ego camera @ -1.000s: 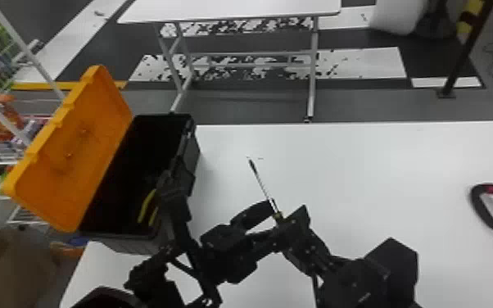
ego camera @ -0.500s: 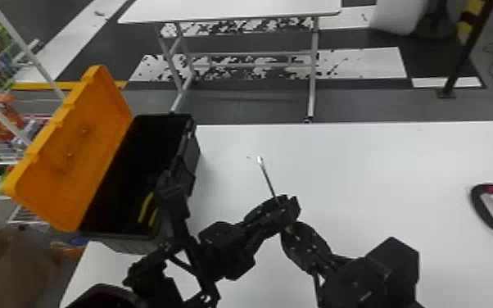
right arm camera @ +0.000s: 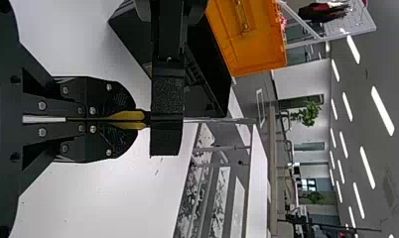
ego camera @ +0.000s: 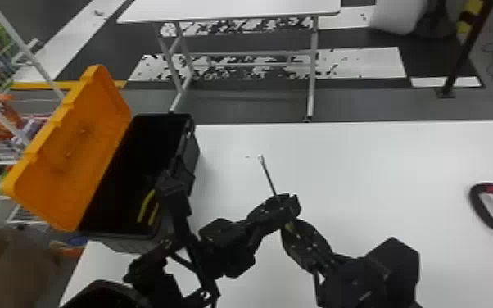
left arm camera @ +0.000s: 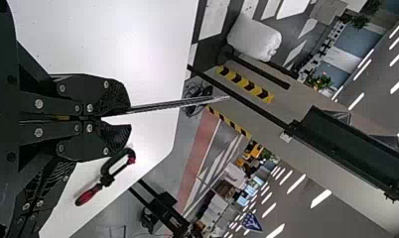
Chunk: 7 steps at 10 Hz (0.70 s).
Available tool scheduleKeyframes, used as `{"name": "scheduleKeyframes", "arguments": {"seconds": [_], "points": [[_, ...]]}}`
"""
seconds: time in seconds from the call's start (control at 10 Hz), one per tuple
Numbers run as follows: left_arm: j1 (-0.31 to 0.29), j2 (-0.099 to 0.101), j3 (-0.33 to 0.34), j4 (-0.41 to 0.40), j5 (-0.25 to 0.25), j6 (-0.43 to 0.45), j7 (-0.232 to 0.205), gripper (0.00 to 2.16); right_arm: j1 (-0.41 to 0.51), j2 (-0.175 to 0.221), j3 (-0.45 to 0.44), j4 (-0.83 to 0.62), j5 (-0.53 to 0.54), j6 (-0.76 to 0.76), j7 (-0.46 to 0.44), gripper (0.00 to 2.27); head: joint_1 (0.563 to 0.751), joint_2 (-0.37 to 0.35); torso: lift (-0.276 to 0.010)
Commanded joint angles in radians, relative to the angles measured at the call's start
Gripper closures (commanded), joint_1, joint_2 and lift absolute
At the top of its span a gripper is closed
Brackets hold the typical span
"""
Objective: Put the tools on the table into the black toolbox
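Now that the left end effector (left arm camera: 127, 115) has drawn its fingers together, having stood parted a second earlier, it grips the screwdriver (ego camera: 269, 177) by the shaft. The right end effector (right arm camera: 134, 119) is clenched on the yellow handle (right arm camera: 128, 115), so you have the tool held at two points above the counter (ego camera: 360, 176); note also that the tip has swung slightly rightward in the head view. For the task, this reads as a handover to the arm nearer the black toolbox (ego camera: 193, 159). You would next release the handle and confirm that the left grasp bears the load alone, since a narrow shaft may pivot. Farther out, the toolbox stands with its orange lid (ego camera: 82, 139) raised and a yellow-handled tool (ego camera: 145, 204) inside; the clamp (ego camera: 479, 207) lies well apart, at the right, awaiting collection.
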Motion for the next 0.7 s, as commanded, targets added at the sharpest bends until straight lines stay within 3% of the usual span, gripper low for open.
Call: {"name": "scheduleKeyframes", "arguments": {"seconds": [0.0,0.1,0.3,0.6], "points": [[-0.001,0.0,0.001,0.0,0.0,0.0,-0.001,2.13,0.004,0.0,0.0,-0.001,-0.006,-0.02,-0.012,0.83,0.695,0.177,-0.075],[-0.001,0.002,0.001,-0.001,-0.002,0.0,-0.004,2.13,0.004,0.0,0.002,-0.001,-0.008,-0.02,-0.017,0.35,0.695,0.174,-0.075],[-0.001,0.0,0.001,-0.001,-0.003,0.0,-0.006,2.13,0.007,0.0,0.002,-0.001,-0.009,-0.017,-0.027,0.23,0.695,0.171,-0.075],[-0.01,0.003,0.024,-0.001,-0.008,0.0,-0.004,2.13,0.03,-0.001,-0.003,-0.001,-0.017,-0.02,-0.041,0.22,0.695,0.172,-0.075]]}}
